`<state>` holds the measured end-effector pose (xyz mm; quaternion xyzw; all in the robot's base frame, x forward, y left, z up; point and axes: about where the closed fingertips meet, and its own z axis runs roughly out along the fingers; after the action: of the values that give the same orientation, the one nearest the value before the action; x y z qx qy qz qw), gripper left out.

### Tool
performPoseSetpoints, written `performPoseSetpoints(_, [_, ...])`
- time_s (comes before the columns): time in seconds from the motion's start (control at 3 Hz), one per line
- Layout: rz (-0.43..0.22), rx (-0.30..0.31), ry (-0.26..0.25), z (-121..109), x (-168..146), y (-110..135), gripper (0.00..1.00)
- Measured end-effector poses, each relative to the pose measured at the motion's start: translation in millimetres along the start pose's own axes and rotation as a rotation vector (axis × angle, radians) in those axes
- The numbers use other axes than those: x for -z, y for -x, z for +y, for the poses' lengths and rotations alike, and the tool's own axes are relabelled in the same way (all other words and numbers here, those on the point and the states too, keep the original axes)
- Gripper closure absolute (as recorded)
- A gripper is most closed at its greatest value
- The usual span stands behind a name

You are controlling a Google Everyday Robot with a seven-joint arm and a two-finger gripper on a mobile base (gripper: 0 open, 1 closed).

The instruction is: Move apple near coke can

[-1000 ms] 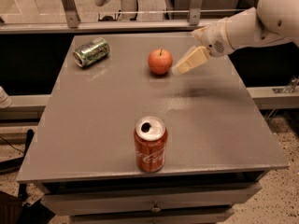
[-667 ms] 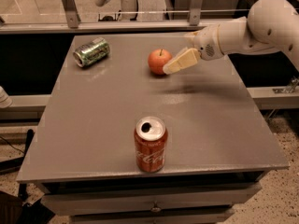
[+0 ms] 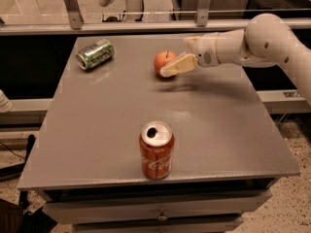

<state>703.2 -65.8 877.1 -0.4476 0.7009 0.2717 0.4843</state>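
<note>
my gripper [image 3: 169, 71] sits low over the far side of the table [image 3: 218, 120], reaching in from the right and pressed close against the front-right of the apple [image 3: 163, 59]. from this angle i can't tell how wide it is open or whether it has any hold on the fruit. the apple rests near the back edge, well apart from the coke can [image 3: 156, 152], which stands upright near the front edge. my worry is the round shape: i judge an off-centre close would squirt the apple away to the left, toward the green can [image 3: 95, 54] lying on its side, or off the back of the table. on the way forward, a low carry could clip the coke can and tip it over the front edge.
</note>
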Motion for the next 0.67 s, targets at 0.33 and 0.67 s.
performPoseSetpoints(0.33, [-0.006,-0.041,0.021,7,-14,-9,0.17])
performPoseSetpoints(0.67, [0.002,-0.100,0.042,15,-25,-18,0.41])
